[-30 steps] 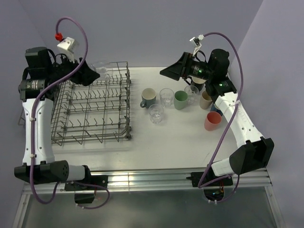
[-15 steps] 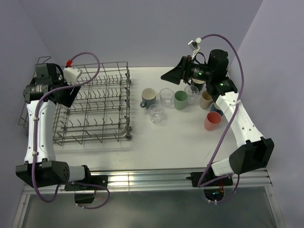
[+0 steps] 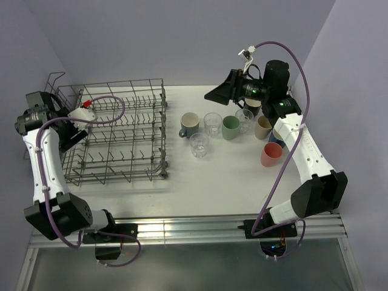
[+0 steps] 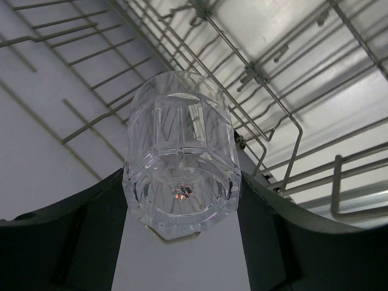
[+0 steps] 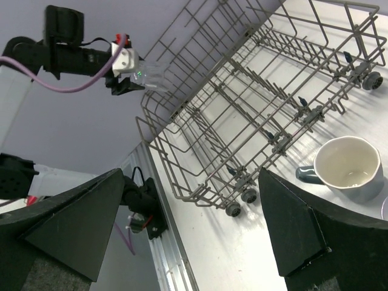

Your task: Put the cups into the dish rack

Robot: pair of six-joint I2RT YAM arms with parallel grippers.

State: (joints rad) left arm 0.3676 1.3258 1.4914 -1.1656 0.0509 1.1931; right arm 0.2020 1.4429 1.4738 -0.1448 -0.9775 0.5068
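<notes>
Now we see our left tool [image 4: 182,242] clenched around a clear faceted glass tumbler [image 4: 180,151] at the left side of the grey wire dish rack [image 3: 162,130]; our right tool [image 3: 219,92] hangs released above cups [image 3: 230,127] on the counter [image 3: 212,182].

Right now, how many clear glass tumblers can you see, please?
4. One tumbler in the left gripper by the dish rack; three on the table: one beside the grey-blue mug, one in front of it, one beside the beige mug. Others may be hidden.

You can read no text, label, brand, number or sign on any surface in these three views.
</notes>
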